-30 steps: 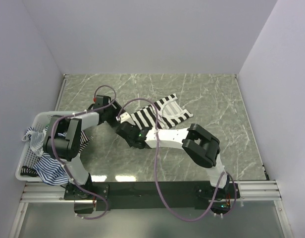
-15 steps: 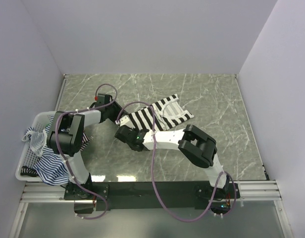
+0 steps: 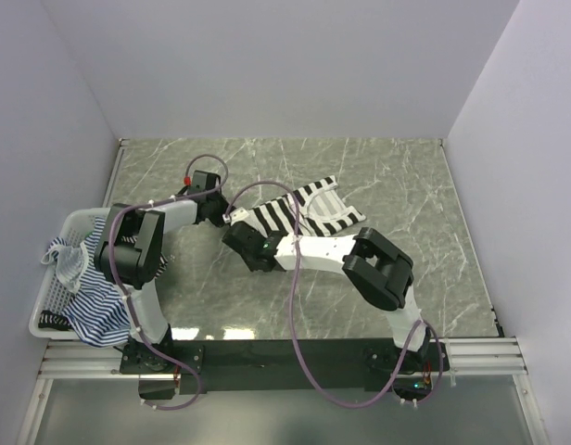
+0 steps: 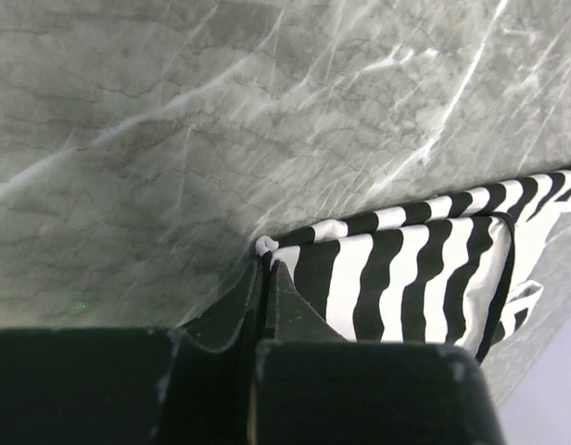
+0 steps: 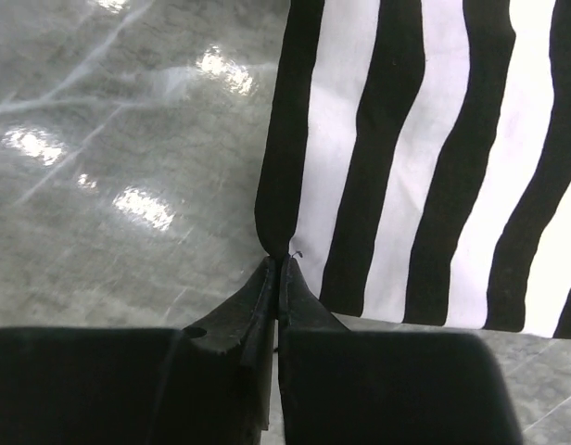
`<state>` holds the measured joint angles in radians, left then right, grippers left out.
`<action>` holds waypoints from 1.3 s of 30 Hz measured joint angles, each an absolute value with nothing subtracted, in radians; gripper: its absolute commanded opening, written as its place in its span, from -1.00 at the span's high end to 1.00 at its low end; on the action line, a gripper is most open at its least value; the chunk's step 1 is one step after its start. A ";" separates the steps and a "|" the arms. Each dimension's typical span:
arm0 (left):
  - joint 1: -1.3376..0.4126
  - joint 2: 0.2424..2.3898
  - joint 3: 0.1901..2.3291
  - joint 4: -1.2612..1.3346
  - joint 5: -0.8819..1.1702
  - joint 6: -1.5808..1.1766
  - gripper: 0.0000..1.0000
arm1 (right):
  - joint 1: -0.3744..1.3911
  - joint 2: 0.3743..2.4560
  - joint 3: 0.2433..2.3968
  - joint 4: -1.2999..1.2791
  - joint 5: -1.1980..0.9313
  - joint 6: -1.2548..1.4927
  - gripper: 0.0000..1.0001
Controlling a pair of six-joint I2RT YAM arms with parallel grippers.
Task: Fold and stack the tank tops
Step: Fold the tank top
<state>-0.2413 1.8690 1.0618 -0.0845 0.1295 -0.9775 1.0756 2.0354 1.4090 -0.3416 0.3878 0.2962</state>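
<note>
Blue-striped tops (image 3: 95,315) heaped in the basket (image 3: 43,313) at far left. Next, left gripper (image 4: 264,271) pinched together on a hem corner of the black-and-white top (image 3: 309,209); just beside it, right gripper (image 5: 278,267) clamped on the same hem. Soft, light, limp cloth: likely to sag and slide on the smooth table (image 3: 406,185), so best held at corners, kept taut. Spread flat mid-table, long axis running left to right, hem at left, straps toward the right
</note>
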 measured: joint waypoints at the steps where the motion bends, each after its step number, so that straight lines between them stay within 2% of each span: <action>1: -0.242 1.869 1.067 -0.096 0.122 -0.978 0.99 | 1.072 2.029 1.410 -0.345 0.374 0.296 1.00; 10: -0.237 1.813 1.088 -0.261 0.001 -0.986 0.99 | 1.063 1.982 1.460 -0.370 0.224 0.320 1.00; 21: -0.123 1.530 1.056 -0.483 -0.107 -0.981 0.99 | 1.137 1.981 1.588 -0.300 -0.011 0.447 1.00; 27: -0.126 1.505 1.164 -0.564 -0.091 -0.938 0.99 | 1.128 1.967 1.598 -0.228 -0.070 0.503 1.00; 30: -0.149 1.540 1.253 -0.598 -0.073 -0.920 0.99 | 1.092 1.929 1.547 -0.178 -0.106 0.529 1.00; 39: -0.302 1.700 1.473 -0.624 -0.058 -0.912 0.99 | 0.906 1.688 1.175 0.079 -0.278 0.657 1.00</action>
